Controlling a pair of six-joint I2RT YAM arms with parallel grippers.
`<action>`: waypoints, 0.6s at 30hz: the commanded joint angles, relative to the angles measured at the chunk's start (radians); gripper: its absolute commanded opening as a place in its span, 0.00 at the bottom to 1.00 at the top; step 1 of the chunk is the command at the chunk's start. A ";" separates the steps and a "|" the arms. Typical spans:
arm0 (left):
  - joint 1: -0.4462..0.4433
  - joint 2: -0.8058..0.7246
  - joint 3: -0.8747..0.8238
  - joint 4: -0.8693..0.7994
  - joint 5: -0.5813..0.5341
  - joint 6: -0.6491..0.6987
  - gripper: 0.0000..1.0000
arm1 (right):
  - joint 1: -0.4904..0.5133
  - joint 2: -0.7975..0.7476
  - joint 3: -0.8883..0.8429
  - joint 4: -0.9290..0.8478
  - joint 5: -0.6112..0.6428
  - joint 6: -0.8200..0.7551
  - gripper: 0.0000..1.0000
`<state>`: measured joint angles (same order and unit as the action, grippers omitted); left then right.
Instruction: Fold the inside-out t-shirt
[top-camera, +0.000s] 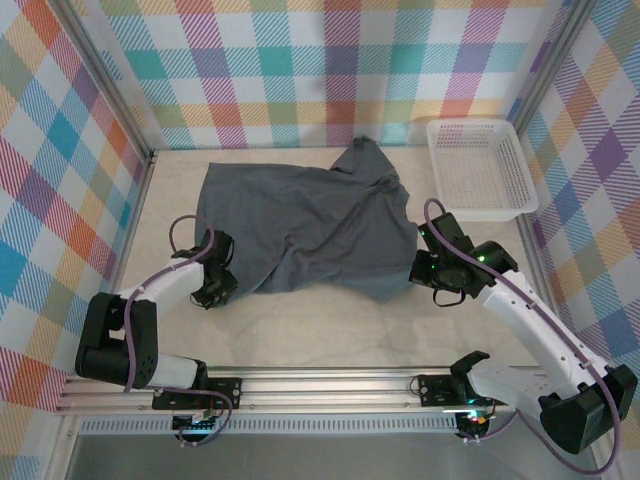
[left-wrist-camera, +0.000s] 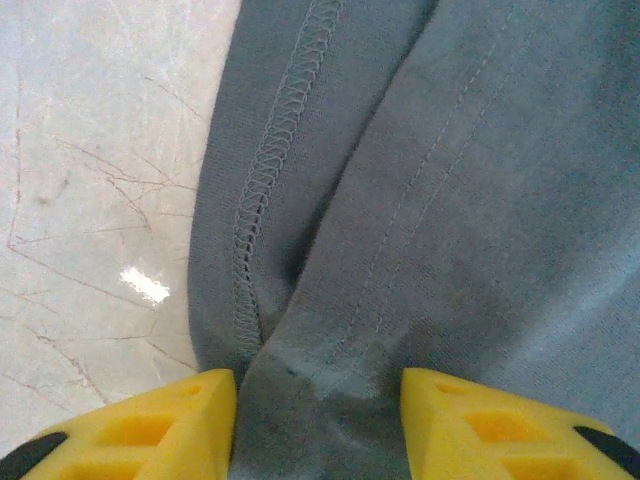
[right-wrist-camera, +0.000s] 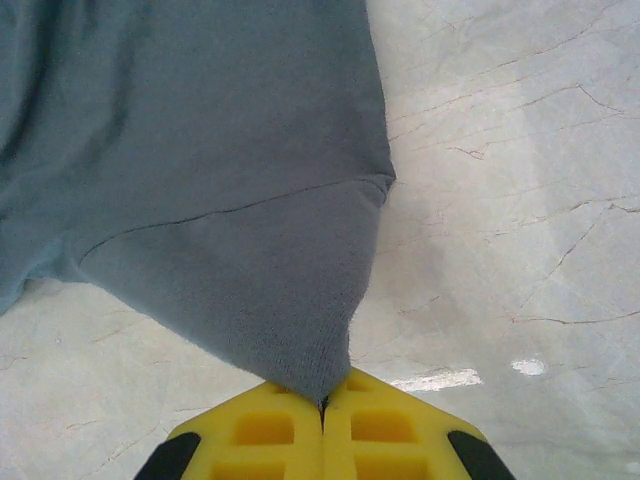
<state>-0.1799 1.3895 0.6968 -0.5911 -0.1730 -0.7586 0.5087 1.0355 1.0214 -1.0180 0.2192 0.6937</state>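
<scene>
While right hand (right-wrist-camera: 322, 412) pinches the t-shirt (top-camera: 300, 225) corner, left hand (left-wrist-camera: 318, 405) sits half-open astride its seam (left-wrist-camera: 262, 190) on worktop (top-camera: 330, 325).

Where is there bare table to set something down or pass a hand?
Bare: the table strip between the t-shirt and the arm bases, and the narrow far strip behind it. Crowded: the shirt's near corners, at the left gripper and right gripper, and beside the basket.
</scene>
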 joint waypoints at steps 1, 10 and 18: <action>0.010 -0.038 -0.016 0.004 0.013 0.008 0.40 | -0.009 0.000 0.023 -0.005 -0.020 -0.001 0.00; 0.025 -0.112 -0.019 0.018 0.066 0.010 0.00 | -0.009 0.000 0.018 0.002 -0.029 0.004 0.00; 0.056 -0.117 0.016 -0.132 -0.066 -0.049 0.20 | -0.009 -0.006 0.027 -0.008 -0.023 -0.004 0.00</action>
<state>-0.1402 1.2804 0.6922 -0.5999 -0.1471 -0.7582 0.5049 1.0359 1.0214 -1.0176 0.1967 0.6945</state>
